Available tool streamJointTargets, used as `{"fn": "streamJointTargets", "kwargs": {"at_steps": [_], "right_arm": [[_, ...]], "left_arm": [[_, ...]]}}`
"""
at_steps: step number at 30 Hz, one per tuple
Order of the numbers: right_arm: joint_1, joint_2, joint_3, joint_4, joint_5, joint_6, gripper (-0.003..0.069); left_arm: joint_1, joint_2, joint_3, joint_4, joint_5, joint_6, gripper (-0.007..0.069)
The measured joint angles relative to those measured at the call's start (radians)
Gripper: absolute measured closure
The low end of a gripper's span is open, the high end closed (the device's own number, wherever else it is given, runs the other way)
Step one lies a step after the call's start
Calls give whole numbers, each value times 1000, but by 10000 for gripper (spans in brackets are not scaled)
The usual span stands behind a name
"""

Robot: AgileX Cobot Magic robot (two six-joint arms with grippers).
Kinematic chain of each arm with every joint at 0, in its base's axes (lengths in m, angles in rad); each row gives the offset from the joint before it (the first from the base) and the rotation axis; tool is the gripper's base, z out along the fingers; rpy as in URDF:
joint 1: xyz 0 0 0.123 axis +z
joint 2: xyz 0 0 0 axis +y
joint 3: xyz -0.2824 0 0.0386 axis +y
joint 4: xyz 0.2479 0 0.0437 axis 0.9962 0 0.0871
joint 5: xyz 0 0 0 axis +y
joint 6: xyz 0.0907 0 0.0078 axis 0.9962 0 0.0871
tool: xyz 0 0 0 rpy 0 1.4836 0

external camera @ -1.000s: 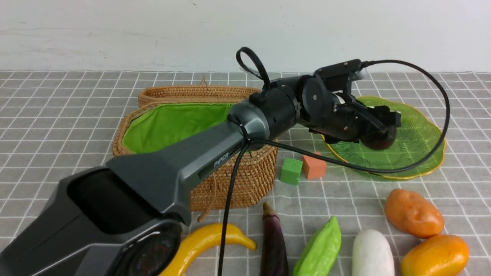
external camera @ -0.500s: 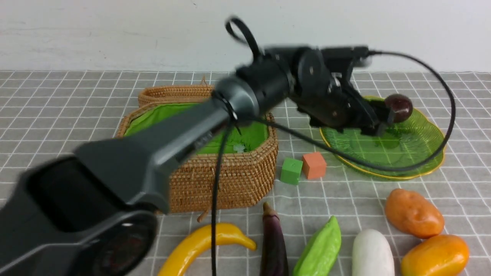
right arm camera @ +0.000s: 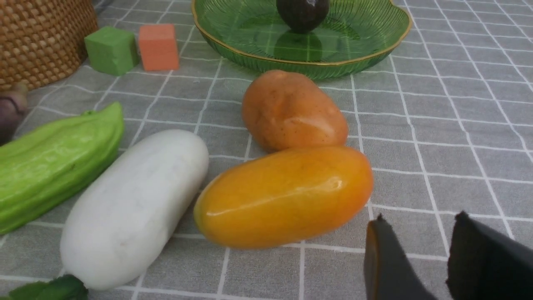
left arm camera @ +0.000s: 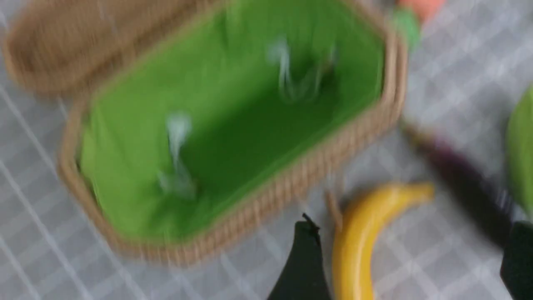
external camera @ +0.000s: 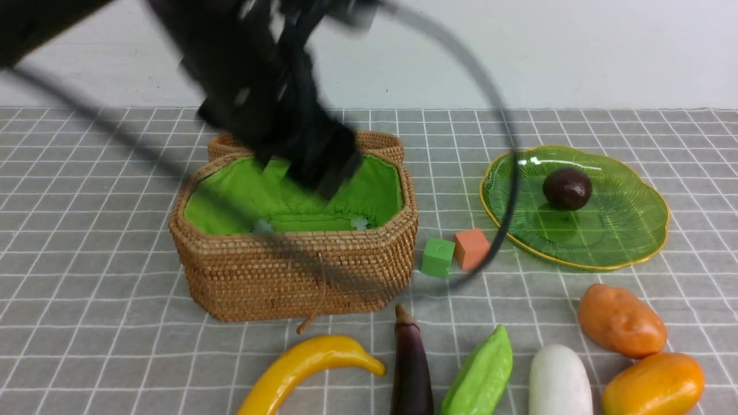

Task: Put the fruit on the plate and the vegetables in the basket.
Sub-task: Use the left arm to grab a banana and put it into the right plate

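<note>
Since the plum (external camera: 567, 188) sits on the plate (external camera: 622, 242), you have one fruit of two done. The banana (external camera: 311, 366) lies on the cloth (external camera: 86, 230) in front of the basket (external camera: 294, 276), not yet placed.

Your basket shows only its lining. The eggplant (external camera: 410, 369), green pod (external camera: 481, 372), radish (external camera: 558, 380), potato (external camera: 621, 320) and orange-yellow oval (external camera: 654, 383) are all on the cloth.

Left gripper (left arm camera: 410, 223): blurred, above the basket, fingers spread, empty.
Right gripper (right arm camera: 420, 218): near the oval, fingers partly apart, gripping nothing.
</note>
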State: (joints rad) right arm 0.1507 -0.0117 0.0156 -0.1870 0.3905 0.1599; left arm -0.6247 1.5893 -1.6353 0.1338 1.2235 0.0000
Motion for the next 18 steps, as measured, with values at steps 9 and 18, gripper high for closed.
{"fn": "streamJointTargets", "kwargs": {"at_steps": [9,18], "right_arm": [[0,0,0,0,0,0,418],[0,0,0,0,0,0,418]], "left_arm": [[0,-14,580,-11,-311,-73,50],[0,136,661,-1,-575,-173,76]]}}
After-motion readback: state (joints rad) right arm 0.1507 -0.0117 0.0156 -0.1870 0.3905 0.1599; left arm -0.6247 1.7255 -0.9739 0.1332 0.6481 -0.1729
